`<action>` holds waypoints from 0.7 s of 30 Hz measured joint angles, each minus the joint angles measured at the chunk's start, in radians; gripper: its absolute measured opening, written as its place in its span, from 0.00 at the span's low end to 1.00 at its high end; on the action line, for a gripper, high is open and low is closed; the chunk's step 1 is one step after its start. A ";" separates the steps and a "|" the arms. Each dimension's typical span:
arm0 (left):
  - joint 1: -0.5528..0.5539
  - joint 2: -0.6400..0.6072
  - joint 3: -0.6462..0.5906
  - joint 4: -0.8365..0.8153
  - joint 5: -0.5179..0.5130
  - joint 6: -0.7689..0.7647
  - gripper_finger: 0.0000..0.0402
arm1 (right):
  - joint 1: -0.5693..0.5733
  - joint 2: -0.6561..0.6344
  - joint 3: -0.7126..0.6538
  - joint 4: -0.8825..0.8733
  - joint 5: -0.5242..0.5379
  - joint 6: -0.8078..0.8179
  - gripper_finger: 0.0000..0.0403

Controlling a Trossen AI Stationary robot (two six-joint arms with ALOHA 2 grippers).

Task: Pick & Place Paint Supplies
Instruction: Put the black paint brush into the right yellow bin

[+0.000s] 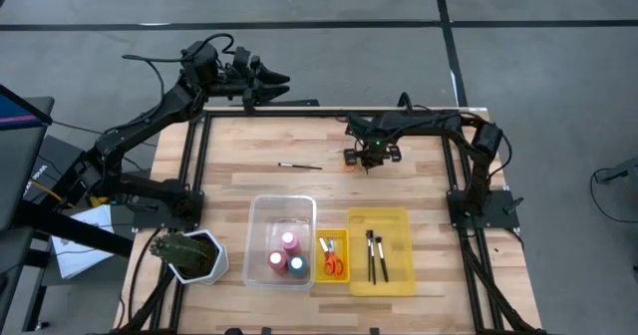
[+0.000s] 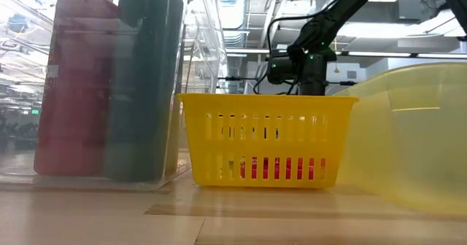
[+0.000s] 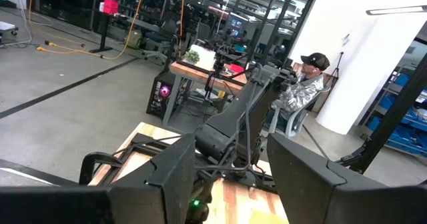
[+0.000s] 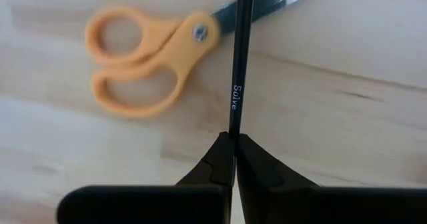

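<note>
Right tool [image 4: 235, 144] is pinched narrow on a thin dark paintbrush [image 4: 239, 57]; white writing on the handle reads "Solve". Under it on the bare wood lie orange-handled scissors [image 4: 150, 54], blades shut, handle loops to one side, brush crossing over the blades near the pivot. From above, right tool [image 1: 371, 156] sits over the table [image 1: 419, 185] toward the far edge, a bit right of middle.

Left tool [image 1: 267, 81] is parked beyond the far left corner, off the table. In its wrist view the two fingers [image 3: 180, 171] stand wide apart w/ nothing between; that view looks across at the right arm and, in the room behind, a seated person in a dark cap.

Another thin brush [image 1: 299, 165] lies loose on the table, left of the right tool, near the middle.

Near edge, left to right: plant in white pot [image 1: 189, 255] at the near left corner; clear bin [image 1: 280, 210] w/ three paint bottles, pink cap [image 1: 289, 240], red [image 1: 276, 259], blue-green [image 1: 297, 265]; small yellow basket [image 1: 333, 237] w/ red-handled scissors [image 1: 332, 265]; yellow bin [image 1: 399, 225] w/ two dark brushes [image 1: 375, 255] side by side.

Low view: slotted yellow basket [image 2: 266, 139] centre, red showing through the slots; bottles loom large in the clear bin beside it. No readable labels on bottles or bins.
</note>
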 joint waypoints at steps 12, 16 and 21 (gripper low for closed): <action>0.000 0.000 0.000 0.000 0.000 0.000 0.45 | 0.056 -0.002 0.001 -0.089 -0.007 -0.185 0.00; 0.000 0.000 0.000 0.000 0.000 0.000 0.45 | 0.075 -0.002 0.001 -0.116 -0.008 -0.228 0.00; 0.000 0.000 0.000 0.000 0.000 0.000 0.45 | 0.091 -0.002 0.001 -0.151 -0.008 -0.249 0.00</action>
